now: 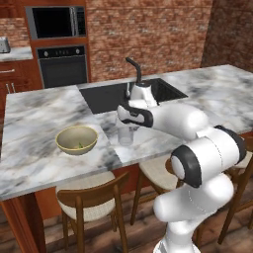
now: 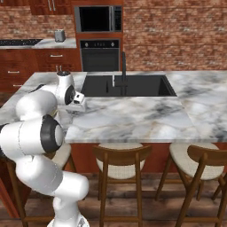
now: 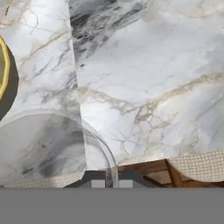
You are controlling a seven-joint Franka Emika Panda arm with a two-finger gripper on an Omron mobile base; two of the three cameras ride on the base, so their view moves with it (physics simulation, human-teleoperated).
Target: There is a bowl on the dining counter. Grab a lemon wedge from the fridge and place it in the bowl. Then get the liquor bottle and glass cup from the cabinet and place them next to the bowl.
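Holding the glass cup [image 1: 126, 135] by its rim, the gripper [image 1: 129, 122] has its two fingers closed on the thin wall — in the hand view the curved rim [image 3: 105, 151] runs straight up between the dark tips.

Item: glass cup, clear, upright, mouth up; long axis vertical. It stands on, or just above, the marble dining counter [image 1: 39, 163], just to the sink side of the bowl [image 1: 76, 139]; whether its base touches the marble cannot be told.

Landmark: bowl, yellow-rimmed, upright near the counter's front edge. A small greenish-yellow piece [image 1: 80, 145] lies on its floor — probably the lemon wedge, though too small to be certain.

Progress, as a judgement: the lemon step looks done. The cup step is still under way, with the placing next to the bowl, release and withdrawal left. No liquor bottle is seen beside the bowl, so that fetch from the cabinet appears to remain.

Surroundings, outward from the bowl:
- sink [image 1: 113, 96], dark, set in the counter beyond the cup, with a black tap [image 1: 134, 69]
- wooden stools [image 1: 91, 197], below the counter edge in front of the bowl
- oven [image 1: 63, 65] and microwave [image 1: 55, 22], in the brick wall well behind the bowl
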